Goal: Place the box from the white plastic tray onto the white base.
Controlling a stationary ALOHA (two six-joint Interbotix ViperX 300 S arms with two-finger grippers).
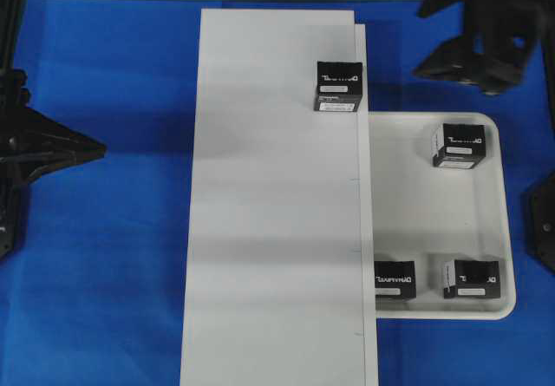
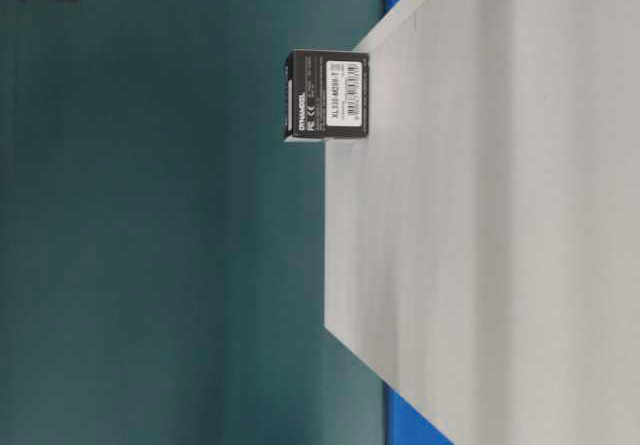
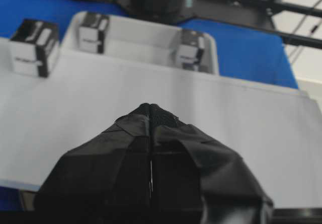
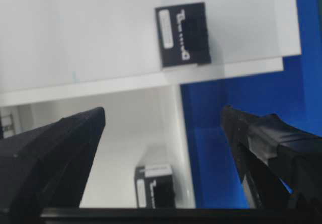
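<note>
Overhead: your box [image 1: 338, 86] sat on the white base [image 1: 269, 230] near its right edge, 3 more boxes left in the white plastic tray [image 1: 494, 221]; table-level: same box upright at base edge; left wrist: your left gripper [image 3: 150, 114] had fingers pressed together, nothing between; right wrist: right gripper [image 4: 163, 121] spread wide, empty, above tray and base.

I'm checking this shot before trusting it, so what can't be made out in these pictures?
- Overhead: the bottom-left box in the white plastic tray is partly covered by the white base.
- Table-level: the tray is out of view; only the box on the base shows.
- Left wrist: the left gripper blocks the near base.
- Right wrist: the tray box is blurred and cut off below, between the right gripper fingers.
</note>
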